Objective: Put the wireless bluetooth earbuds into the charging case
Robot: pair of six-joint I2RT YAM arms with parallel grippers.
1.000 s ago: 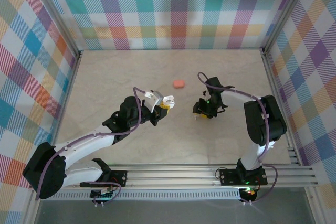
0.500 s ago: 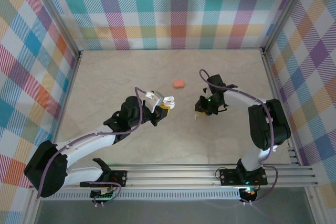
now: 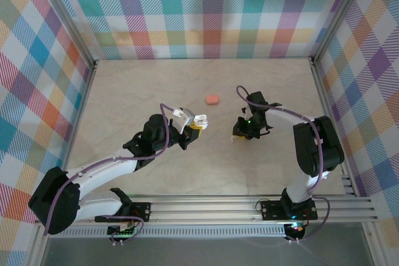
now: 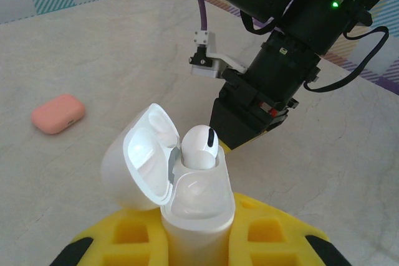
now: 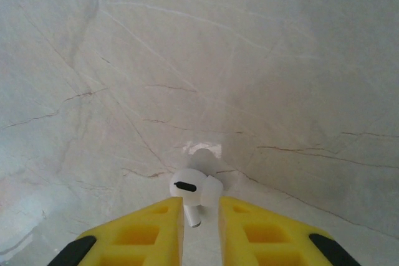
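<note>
Starting with the left arm [image 3: 106, 166]: stretched low and long from the near-left base, elbow bent up, wrist angled toward the pink case [image 3: 212, 99]. Ends in the left gripper [image 3: 194, 125], just short of the pink case on its near-left side, clamped tight on the white charging case [image 4: 198, 200]. Holds that case upright between yellow fingers [image 4: 140, 238], lid [image 4: 140, 154] flipped open on the side toward the pink case. Carries the first white earbud [image 4: 201, 146] already seated in a well: long axis vertical, stem down inside, rounded head poking straight up, dark slot turned toward the right gripper [image 3: 239, 132].

Over to the right arm [image 3: 315, 147]: rises from the near-right base, folds sharply at the elbow, reaches back inward with the wrist pitched steeply down. Puts the right gripper near the pink case, on its near-right side, apart from it. Straddles the second white earbud [image 5: 196, 186], pads slightly apart with space beside the stem. Has that bud's long axis running along the fingers: stem tucked back into the slot between the pads, head out past the tips, toward the marble table [image 5: 280, 60]. Hard to say whether lifted or touching the tabletop.
</note>
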